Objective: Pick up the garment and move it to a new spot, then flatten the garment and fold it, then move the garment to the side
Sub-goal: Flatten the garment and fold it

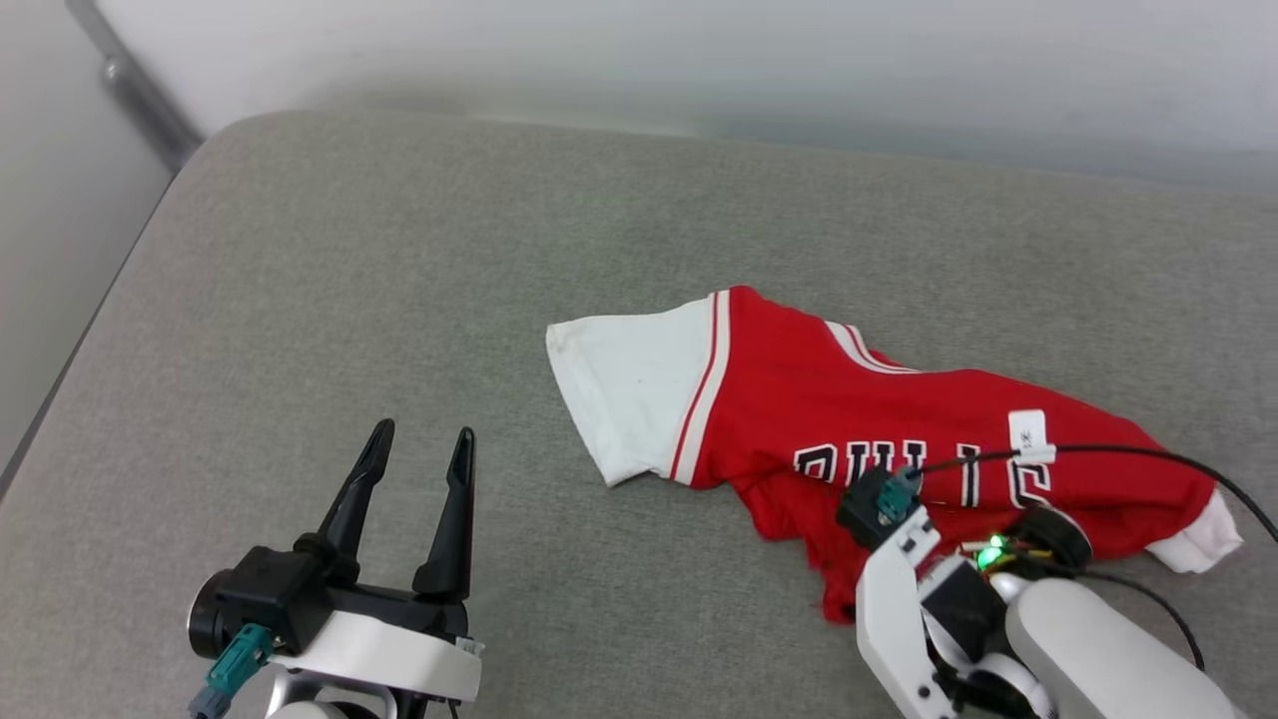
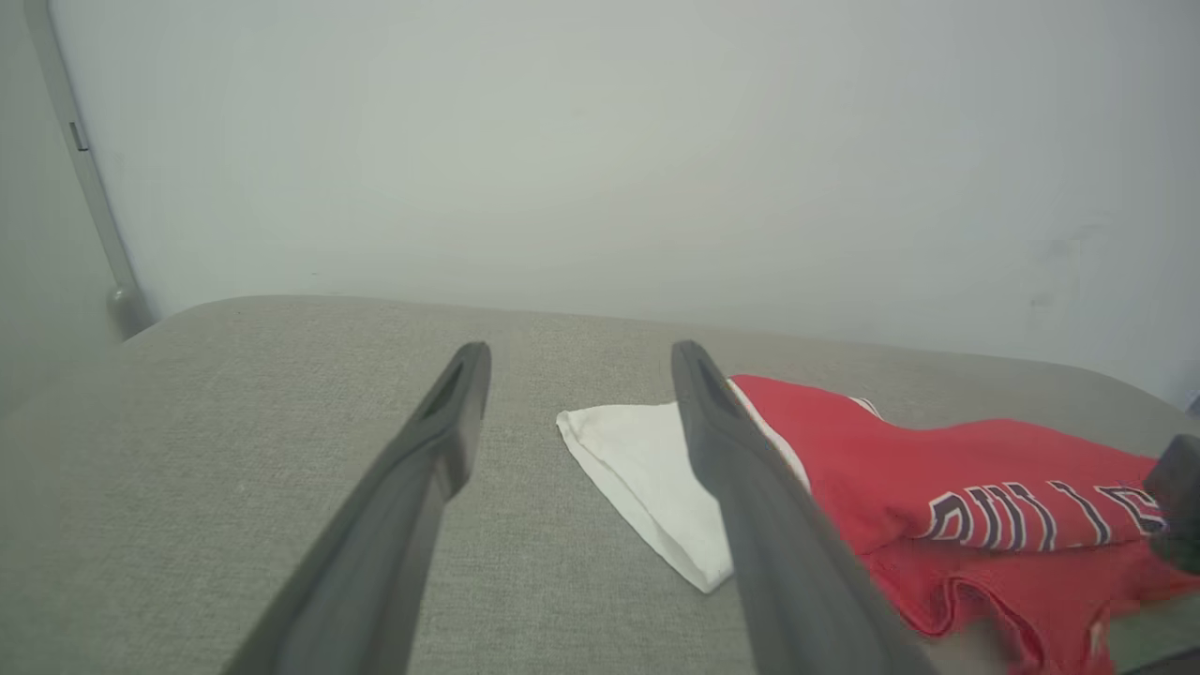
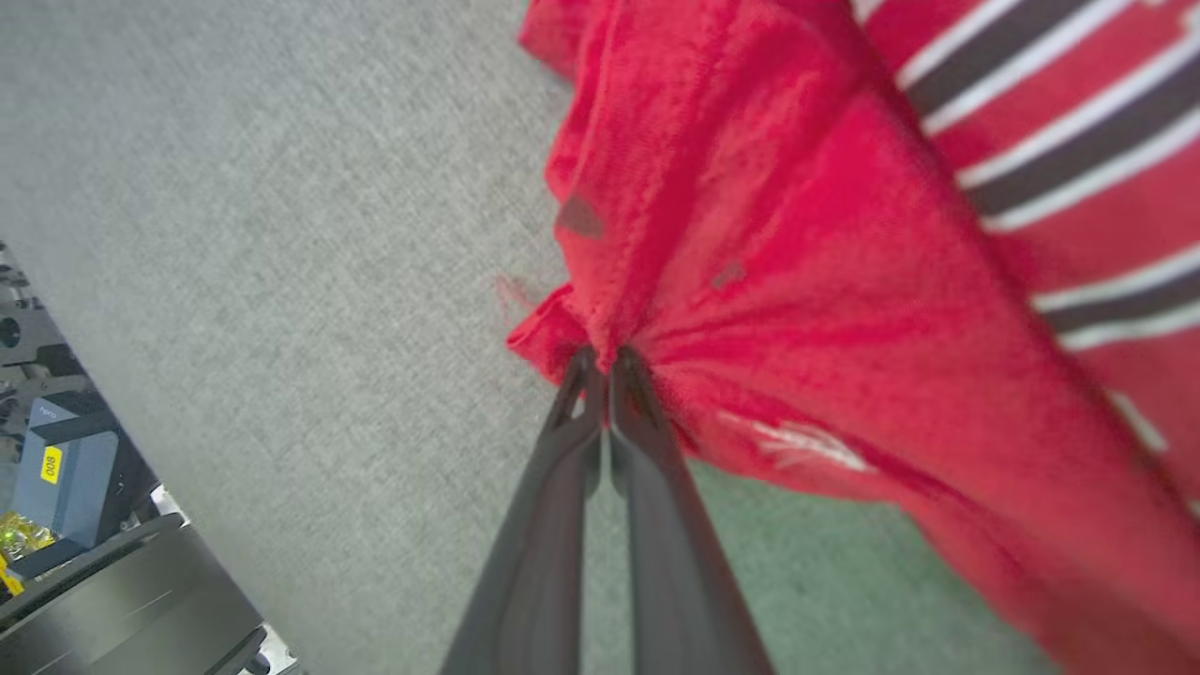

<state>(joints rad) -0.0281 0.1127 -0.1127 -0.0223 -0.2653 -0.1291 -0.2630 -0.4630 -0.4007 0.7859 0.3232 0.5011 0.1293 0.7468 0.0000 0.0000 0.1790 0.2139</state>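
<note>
The garment [image 1: 799, 399], a red jersey with white sleeves and black "BULLS" lettering, lies crumpled right of centre on the grey padded surface [image 1: 399, 250]. In the right wrist view my right gripper [image 3: 600, 361] is shut on a bunched fold of red cloth at the garment's [image 3: 797, 281] lower edge. The head view shows that arm's wrist [image 1: 899, 539] over the same edge, hiding the fingers. My left gripper [image 1: 424, 434] stands open at the lower left, empty, clear of the cloth. In the left wrist view the open left gripper [image 2: 578, 352] points past the garment's white sleeve [image 2: 647, 469].
A pale wall rises behind the surface, with a grey pipe [image 1: 130, 90] at the far left corner. A black cable [image 1: 1148, 454] from my right arm arcs over the garment. Dark parts of the robot's base [image 3: 94, 581] show beside the surface's near edge.
</note>
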